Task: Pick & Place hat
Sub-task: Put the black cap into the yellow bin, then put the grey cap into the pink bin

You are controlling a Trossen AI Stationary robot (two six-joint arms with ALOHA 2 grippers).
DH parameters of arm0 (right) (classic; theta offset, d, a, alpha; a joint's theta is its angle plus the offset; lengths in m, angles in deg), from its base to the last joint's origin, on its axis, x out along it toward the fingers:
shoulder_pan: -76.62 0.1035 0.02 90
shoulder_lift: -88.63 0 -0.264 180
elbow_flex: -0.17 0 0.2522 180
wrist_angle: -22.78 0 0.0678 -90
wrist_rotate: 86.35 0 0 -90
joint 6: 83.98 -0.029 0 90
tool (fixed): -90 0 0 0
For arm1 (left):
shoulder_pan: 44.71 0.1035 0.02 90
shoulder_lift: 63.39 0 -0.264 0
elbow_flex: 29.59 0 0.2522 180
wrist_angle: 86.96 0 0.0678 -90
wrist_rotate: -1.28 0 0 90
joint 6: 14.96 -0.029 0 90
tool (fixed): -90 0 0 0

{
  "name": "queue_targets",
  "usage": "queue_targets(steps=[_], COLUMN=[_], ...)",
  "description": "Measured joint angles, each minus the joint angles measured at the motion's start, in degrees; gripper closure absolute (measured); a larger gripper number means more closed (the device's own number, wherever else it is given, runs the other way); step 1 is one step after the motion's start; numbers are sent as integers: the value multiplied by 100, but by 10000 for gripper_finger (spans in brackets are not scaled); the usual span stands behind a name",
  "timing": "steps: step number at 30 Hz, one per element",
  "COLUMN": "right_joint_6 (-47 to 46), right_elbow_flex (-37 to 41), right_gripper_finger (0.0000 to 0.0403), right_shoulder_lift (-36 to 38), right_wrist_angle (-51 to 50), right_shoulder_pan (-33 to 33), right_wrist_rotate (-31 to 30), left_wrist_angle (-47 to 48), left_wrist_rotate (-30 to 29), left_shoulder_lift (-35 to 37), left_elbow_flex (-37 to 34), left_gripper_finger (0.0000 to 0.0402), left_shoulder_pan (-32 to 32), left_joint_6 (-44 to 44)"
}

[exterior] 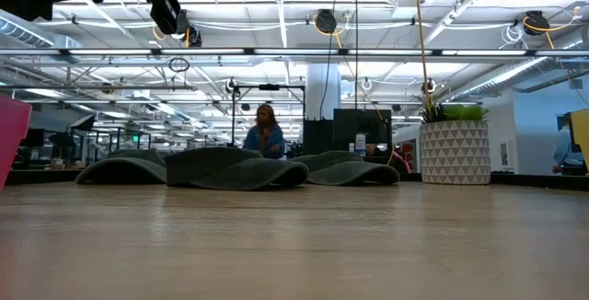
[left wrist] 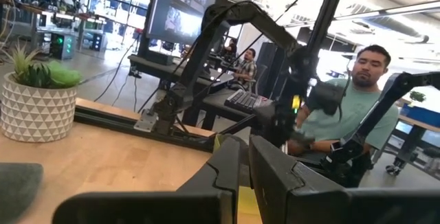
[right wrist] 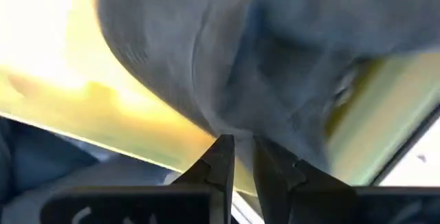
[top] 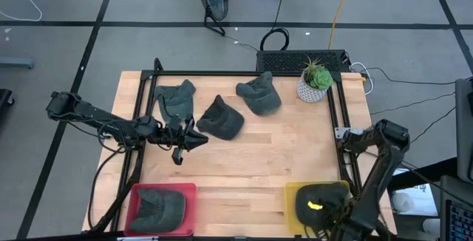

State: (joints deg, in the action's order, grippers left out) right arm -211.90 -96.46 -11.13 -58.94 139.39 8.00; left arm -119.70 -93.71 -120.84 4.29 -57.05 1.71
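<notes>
1. Hats: three dark ones lie loose on the tabletop's far half, a left hat [top: 176, 97], a middle hat [top: 221, 117] and a right hat [top: 259, 93], the left and middle ones close together.
2. A fourth hat [top: 158, 208] sits in the red bin [top: 190, 189] at the near left corner.
3. A fifth hat [top: 319, 200] sits in the yellow bin [top: 290, 191] at the near right corner.
4. The left gripper [top: 194, 142] hovers near the left edge, just in front of the left and middle hats; its fingers [left wrist: 227, 169] are nearly together and hold nothing.
5. The right gripper [right wrist: 238, 148] is down in the yellow bin, its jaws slightly open at the fifth hat's fabric.
6. A potted plant [top: 315, 80] stands at the far right corner.
7. A person [left wrist: 347, 107] sits beyond the table's right side; another person [exterior: 264, 131] shows far behind it.
</notes>
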Motion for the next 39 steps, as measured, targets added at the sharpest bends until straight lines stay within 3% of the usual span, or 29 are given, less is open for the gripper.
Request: queue_targets(steps=[2,7,10,13,20,25,30,39], right_joint_6=[14,367,1239,2317,4547,6751,8479,10434], right_elbow_flex=[-252,-367,-199,13,442,758,1017,1435], right_gripper_finger=[362,362,362,362,367,377,380,381], right_shoulder_lift=[144,294,285,285,285,285,285,676], right_wrist_angle=[-590,-1352,-1134,-731,96,1492,2790,3999], right_shoulder_pan=[-9,-305,-788,-1433,-2976,-3857,-4335,-4948], right_wrist_rotate=[-476,-2512,-3414,-3922,-5215,-5230,-5166,-3500], left_wrist_angle=[-4,-4,-2,17,783,994,999,1006], left_wrist_rotate=[0,0,0,-23,-663,-913,-903,-908], left_shoulder_lift=[-1,-2,0,-2,1,1,1,1], left_elbow_flex=[0,0,0,0,0,0,0,73], left_gripper_finger=[364,364,364,364,364,364,364,364], left_shoulder_pan=[1,4,4,4,4,4,-29,249], left_joint_6=[-1,46,158,190,622,554,40,-617])
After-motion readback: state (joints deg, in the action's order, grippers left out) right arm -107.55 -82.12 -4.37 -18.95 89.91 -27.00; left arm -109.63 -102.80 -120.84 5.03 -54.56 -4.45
